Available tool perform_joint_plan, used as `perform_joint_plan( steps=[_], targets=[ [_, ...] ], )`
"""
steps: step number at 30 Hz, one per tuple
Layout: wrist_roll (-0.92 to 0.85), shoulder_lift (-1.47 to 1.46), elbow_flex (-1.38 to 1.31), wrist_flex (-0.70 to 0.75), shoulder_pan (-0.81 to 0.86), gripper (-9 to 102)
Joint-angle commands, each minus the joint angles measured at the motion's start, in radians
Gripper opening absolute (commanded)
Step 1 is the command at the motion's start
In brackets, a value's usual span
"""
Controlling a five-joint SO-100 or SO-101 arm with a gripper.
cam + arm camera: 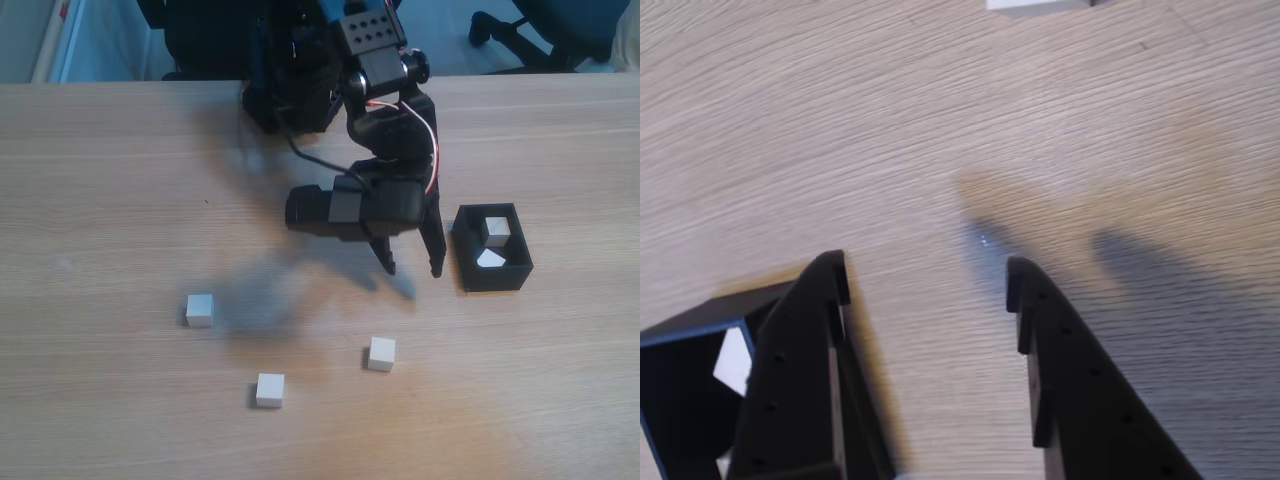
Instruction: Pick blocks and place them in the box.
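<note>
A: Status?
B: Your gripper (412, 268) hangs over bare desk (110, 200), jaws spread, nothing held, just beside the box (492, 273). Two blocks (495, 231) in the box.
A: Rest?
B: Three cubes (381, 353) loose toward the desk's near edge.

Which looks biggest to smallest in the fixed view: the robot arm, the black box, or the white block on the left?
1. Robot arm, by far the largest.
2. Black box.
3. White block on the left, smallest; it matches the other loose blocks.
</note>
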Motion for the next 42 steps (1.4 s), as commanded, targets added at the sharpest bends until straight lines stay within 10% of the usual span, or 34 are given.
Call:
perform_joint_plan(
  steps=[1, 42],
  targets=[
    [0.026, -0.038, -0.086, 0.005, 0.014, 16],
    [-0.417, -0.497, -0.529, 0.152, 0.149, 17]
  ],
)
